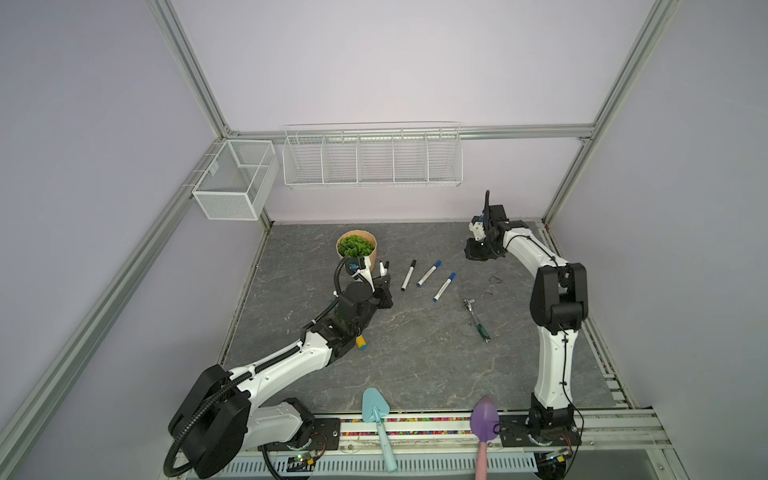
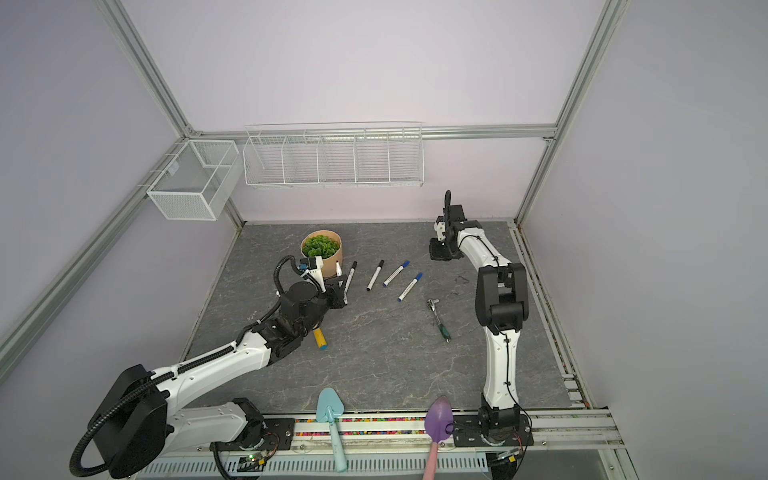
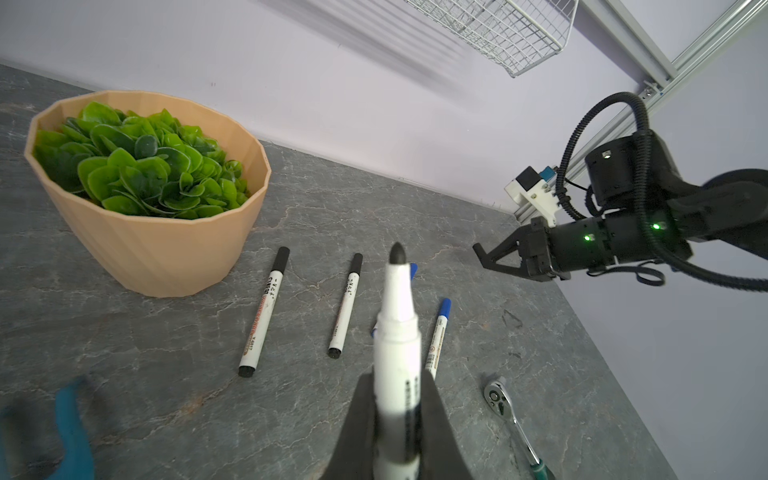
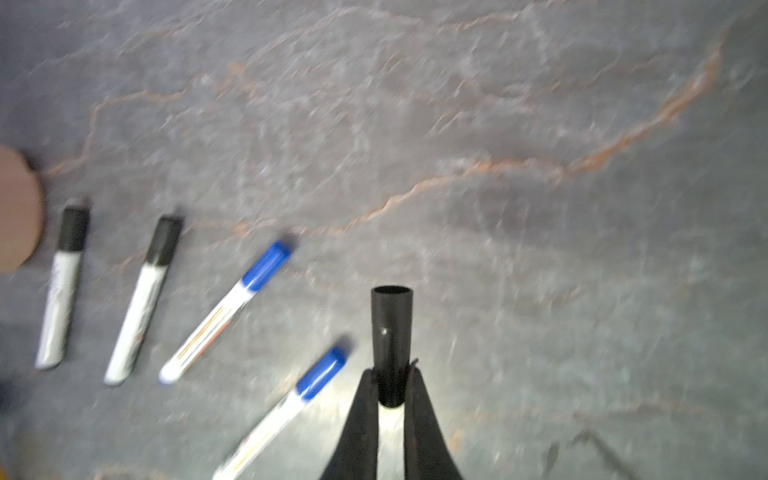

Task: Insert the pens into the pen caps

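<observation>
While both sets of jaws stand closed, left gripper (image 3: 397,384): clamped on pen (image 3: 397,332), bare dark tip pointing out past the fingers; just beside pot (image 3: 158,249).
right gripper (image 4: 390,376): pinching black cap (image 4: 390,328), open mouth pointing away from the fingers; near back edge of table (image 1: 415,365).
room: grippers well apart; capped pens (image 1: 408,275) lie on the table between them.
look: four capped pens in a loose row from pot toward ratchet (image 1: 476,320), two black-topped, two blue-topped.

**Robot Test Cell in a Lab**

Plain lilac walls (image 1: 395,62) inside a bare aluminium frame (image 1: 193,75) enclose a grey stone-look table (image 1: 415,353). Two robot arms (image 1: 286,365) (image 1: 555,365) are mounted on a rail (image 1: 615,424) along its near edge; white wire baskets (image 1: 372,160) hang on the far wall.
</observation>
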Motion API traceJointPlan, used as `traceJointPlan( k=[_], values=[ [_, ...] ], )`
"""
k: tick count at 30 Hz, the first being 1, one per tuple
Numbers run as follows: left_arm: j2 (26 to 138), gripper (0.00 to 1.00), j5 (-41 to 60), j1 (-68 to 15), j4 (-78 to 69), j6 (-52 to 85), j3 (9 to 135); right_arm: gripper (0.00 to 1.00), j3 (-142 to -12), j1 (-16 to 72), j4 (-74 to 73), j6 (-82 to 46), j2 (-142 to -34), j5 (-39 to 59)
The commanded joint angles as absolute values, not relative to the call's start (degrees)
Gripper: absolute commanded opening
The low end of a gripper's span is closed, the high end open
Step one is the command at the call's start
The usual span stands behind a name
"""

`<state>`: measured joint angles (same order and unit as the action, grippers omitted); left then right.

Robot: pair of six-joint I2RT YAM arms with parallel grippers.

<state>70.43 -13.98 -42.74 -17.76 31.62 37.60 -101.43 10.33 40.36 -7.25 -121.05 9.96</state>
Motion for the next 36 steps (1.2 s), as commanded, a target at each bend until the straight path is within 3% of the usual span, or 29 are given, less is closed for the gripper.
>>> traceJointPlan(
  k=[1, 6, 10, 23, 29, 36],
  values=[
    [69.43, 0.00, -12.45, -42.59, -18.90, 31.04, 38.62, 0.07, -89.10, 15.72, 36.61, -11.71, -110.53, 14.06],
    [69.65, 0.00, -11.77, -42.63, -17.56, 30.54, 39.20, 0.07, -71.20, 26.36, 37.95, -12.30, -95.96, 14.15],
    [68.87, 0.00, -11.41, -42.63, -17.84, 31.07, 38.55, 0.07, -62.45, 34.11, 39.51, -11.88, -90.70, 13.78],
    [65.36, 0.00, -13.88, -42.71, -17.27, 31.84, 36.28, 0.11, -62.49, 45.27, 41.07, -4.07, -101.93, 2.55],
    [64.69, 0.00, -14.48, -42.71, -17.01, 31.46, 36.21, 0.33, -62.90, 47.31, 42.81, -5.03, -103.53, -4.21],
    [65.37, 0.00, -14.46, -42.70, -17.62, 31.82, 36.56, 0.35, -63.36, 47.25, 43.91, -6.48, -104.76, -7.47]
  ],
)
